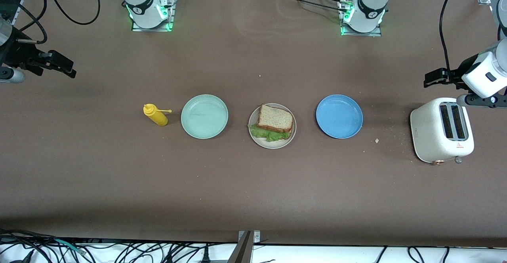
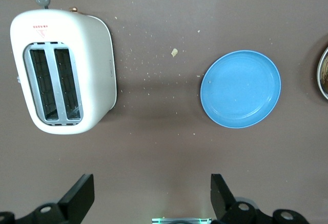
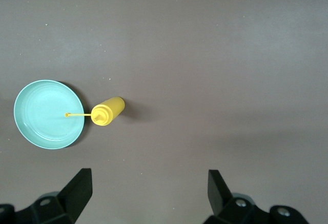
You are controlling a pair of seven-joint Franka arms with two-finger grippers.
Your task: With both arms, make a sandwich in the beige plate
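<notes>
**A:** Sandwich (image 1: 275, 122) first: how does it look?

**B:** Brown speckled bread on top, square, tilted a little on the stack. Ruffled green lettuce (image 1: 267, 132) spills out along the edge nearer the front camera. It sits on the beige plate (image 1: 273, 144), mid-table, and covers most of it.

**A:** And across the front view, starting at the right arm's end?

**B:** The right gripper (image 1: 59, 67) hangs over bare table, fingers (image 3: 79, 190) spread wide, gripping nothing. Then a yellow squeeze bottle (image 1: 155, 114), its thin nozzle toward the mint green plate (image 1: 204, 116) just beside it. That plate has nothing in it.

**A:** Past the sandwich?

**B:** A blue plate (image 1: 339, 116), also bare inside. Near it a loose crumb (image 1: 376, 140) and finer ones scattered toward the white toaster (image 1: 440, 130), whose two slots look dark; I cannot tell if anything is inside.

**A:** The left arm?

**B:** Its left gripper (image 1: 435, 77) hangs beside the toaster at the left arm's end of the table, fingers (image 2: 79, 196) parted, holding nothing.
</notes>
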